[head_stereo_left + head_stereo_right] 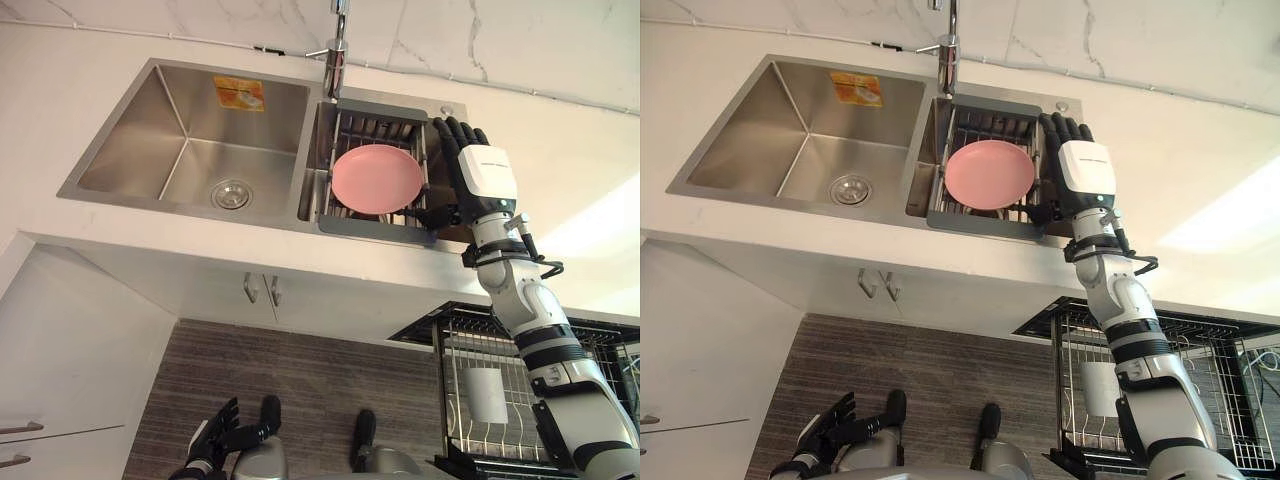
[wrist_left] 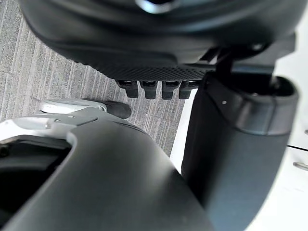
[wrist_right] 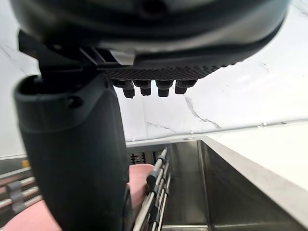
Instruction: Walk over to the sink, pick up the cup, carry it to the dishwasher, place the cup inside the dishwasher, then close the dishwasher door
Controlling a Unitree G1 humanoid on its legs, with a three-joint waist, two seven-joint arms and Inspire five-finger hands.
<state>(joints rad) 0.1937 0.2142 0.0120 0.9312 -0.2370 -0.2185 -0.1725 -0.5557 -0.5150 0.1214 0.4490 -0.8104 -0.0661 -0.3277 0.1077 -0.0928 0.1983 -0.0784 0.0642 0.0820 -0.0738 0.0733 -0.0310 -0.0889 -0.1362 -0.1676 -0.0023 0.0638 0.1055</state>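
Nearest the robot, the left hand (image 1: 213, 436) hangs low over the grey striped floor (image 1: 300, 370), fingers loosely spread and holding nothing. The left wrist view adds the detail that its fingers (image 2: 149, 89) lie in a straight row, with the thumb (image 2: 231, 144) set apart. To the right at the same level, a wire dishwasher rack (image 1: 470, 312) stands pulled out. The white cup (image 1: 487, 394) lies on its side in the rack, well apart from both hands. Above it is a white cabinet front with two handles (image 1: 262, 289), then the white counter (image 1: 60, 110) with a two-basin steel sink. The left basin (image 1: 190, 140) has a drain (image 1: 231, 194) and a yellow sticker (image 1: 239, 93) on its back wall. The right basin carries a grey drying rack (image 1: 375, 225) holding a pink plate (image 1: 377, 179). The right hand (image 1: 485, 170) is over the counter just beside the drying rack's right edge, fingers extended and grasping nothing. The right wrist view supplies the close detail: the fingers (image 3: 144, 89) are straight, and the thumb (image 3: 72, 159) points down beside the drying rack's rail (image 3: 156, 173), with the pink plate next to it. Whether the thumb touches the rail cannot be determined. The faucet (image 1: 337, 50) stands behind the divider between the two basins, and the marbled wall (image 1: 480, 40) is behind that.
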